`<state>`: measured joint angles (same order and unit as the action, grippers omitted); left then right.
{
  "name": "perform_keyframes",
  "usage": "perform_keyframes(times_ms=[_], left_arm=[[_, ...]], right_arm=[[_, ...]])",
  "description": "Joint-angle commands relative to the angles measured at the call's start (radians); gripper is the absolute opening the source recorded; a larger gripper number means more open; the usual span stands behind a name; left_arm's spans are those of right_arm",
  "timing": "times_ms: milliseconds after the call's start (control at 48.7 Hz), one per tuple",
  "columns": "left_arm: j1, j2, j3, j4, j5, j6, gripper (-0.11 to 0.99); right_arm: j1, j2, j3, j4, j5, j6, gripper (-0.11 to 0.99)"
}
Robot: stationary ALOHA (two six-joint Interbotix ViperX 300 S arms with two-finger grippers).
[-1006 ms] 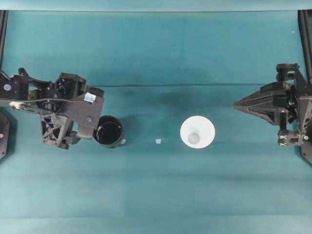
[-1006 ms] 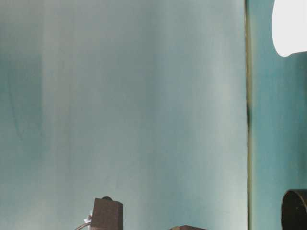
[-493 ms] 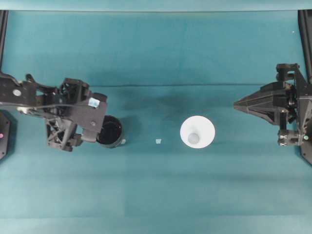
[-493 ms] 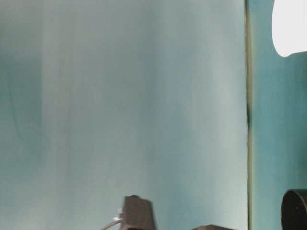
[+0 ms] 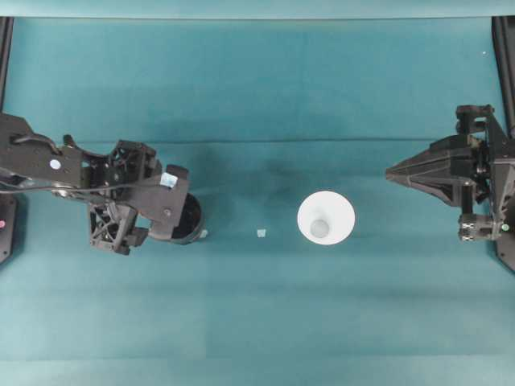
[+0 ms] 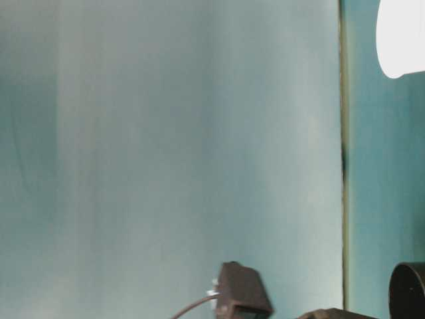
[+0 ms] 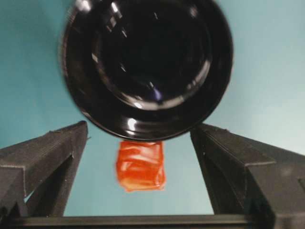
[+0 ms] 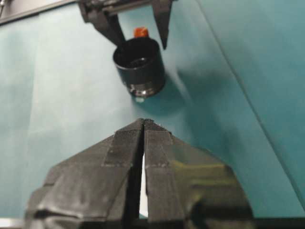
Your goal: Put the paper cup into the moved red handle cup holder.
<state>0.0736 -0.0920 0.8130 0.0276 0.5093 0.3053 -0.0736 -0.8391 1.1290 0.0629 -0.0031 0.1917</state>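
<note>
Overhead, the paper cup [image 5: 326, 218] stands rim-up on the teal table cloth [image 5: 265, 80], right of the middle, in the same spot as half a second and a full second ago. A small pale scrap [image 5: 261, 233] lies on the cloth between it and the red handle cup holder [image 5: 190, 221], which stands well to the cup's left and has not shifted either. The holder's left side is now covered by the left gripper [image 5: 175, 215], which has advanced rightward over it; a second ago the whole dark round opening was in plain sight.

From the left wrist camera the holder [image 7: 147, 67] sits ahead of the spread fingers [image 7: 43, 162], its orange-red handle tab [image 7: 141, 165] pointing back between them without touching either one. The jaws stand wide apart, clamped on nothing.

From the right wrist camera the holder [image 8: 139, 67] shows far off with the left gripper's [image 8: 138, 36] fingers straddling its tab [image 8: 140, 32].

The right gripper [image 5: 389, 171] hangs at the right edge, well apart from the cup, unmoved across the three moments; its taped fingers [image 8: 119, 157] are pressed together with only a thin slit between.

At table level the cup [image 6: 400, 36] and the holder's dark wall [image 6: 406, 290] stay put, while a dark part of the left arm [image 6: 242, 299] has come lower.
</note>
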Motion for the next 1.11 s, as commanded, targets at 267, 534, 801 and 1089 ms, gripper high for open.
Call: perform_keyframes(times_ms=[267,534,801,1089], left_arm=[[0.0,0.003,-0.008,0.002,-0.017,-0.006,0.94],[-0.002,-0.003,-0.003,0.002,-0.015,-0.052,0.94],[-0.008,-0.005,-0.002,0.002,-0.017,-0.066,0.72],[-0.028,-0.006,0.0,0.0,-0.017,-0.12,0.28]], right_arm=[[0.0,0.003,-0.009,0.002,-0.005,0.008,-0.09],[0.0,0.003,-0.006,0.003,-0.005,0.008,-0.09],[-0.002,0.003,-0.006,0.002,-0.005,0.009,-0.09],[-0.002,0.003,-0.006,0.002,-0.005,0.009,-0.09]])
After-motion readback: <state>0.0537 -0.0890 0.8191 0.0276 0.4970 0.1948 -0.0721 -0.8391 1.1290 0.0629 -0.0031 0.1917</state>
